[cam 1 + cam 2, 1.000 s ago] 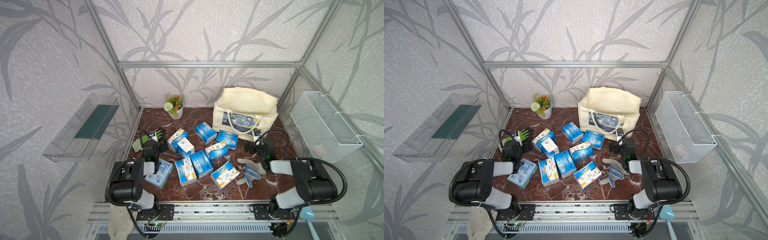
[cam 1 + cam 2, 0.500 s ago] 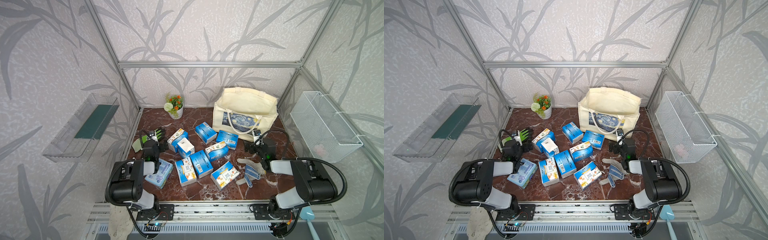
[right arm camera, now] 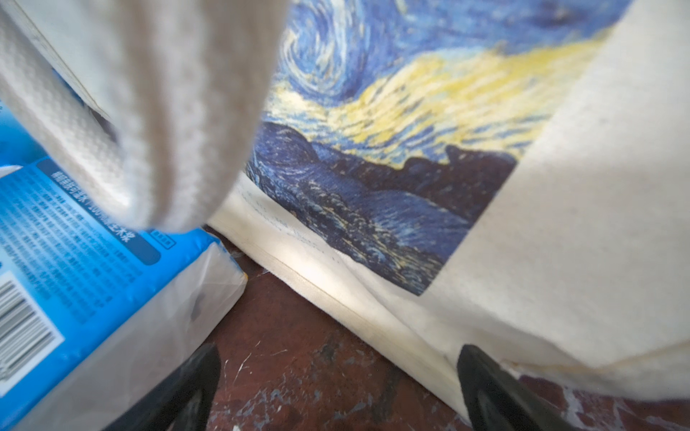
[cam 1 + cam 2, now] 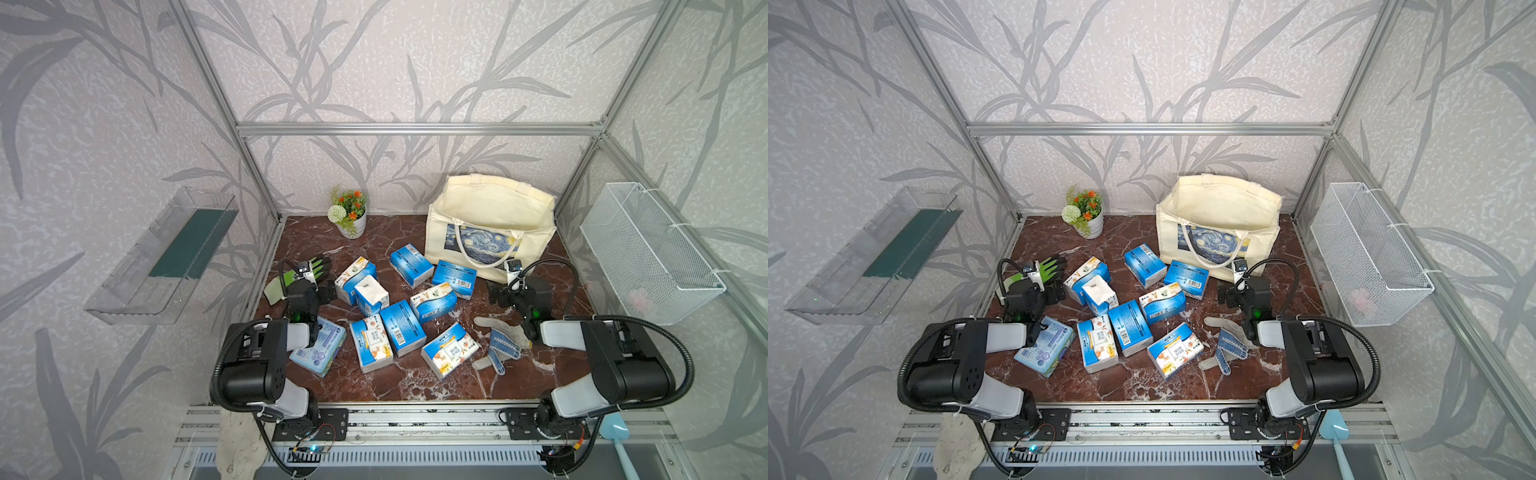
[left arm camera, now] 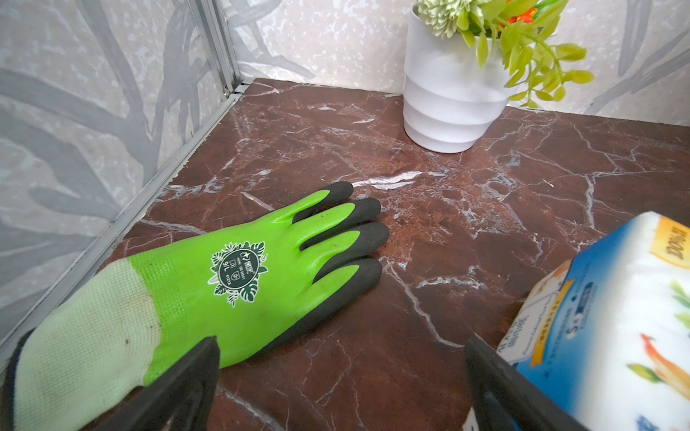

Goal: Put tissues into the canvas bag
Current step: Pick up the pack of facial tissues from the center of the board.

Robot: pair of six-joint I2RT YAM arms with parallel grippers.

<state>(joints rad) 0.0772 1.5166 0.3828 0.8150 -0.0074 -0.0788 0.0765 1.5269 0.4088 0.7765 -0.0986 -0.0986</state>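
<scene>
If driven ahead as aimed, risks snagging the right gripper (image 3: 336, 384), spread wide and empty, in the handle (image 3: 168, 112) drooping just before it, and dragging the bag (image 4: 534, 245) over. Risks likewise closing the left gripper (image 5: 341, 388), also splayed and holding nothing, on the green glove (image 5: 239, 276) beside one finger rather than on the pack (image 5: 616, 336) by the other. Could take the dotted glove (image 4: 498, 345) for cargo. Could slip off soft, glossy wrap if pinched at a corner. Tissues (image 4: 401, 328): nine or so brick-shaped packs, blue and white with orange flowers and barcodes, one paler; strewn mid-table between the arms, several touching or leaning on neighbours, the nearest just beside the bag's front; none seen inside. Bag: upright at back right, mouth open, cream with blue swirl print.
</scene>
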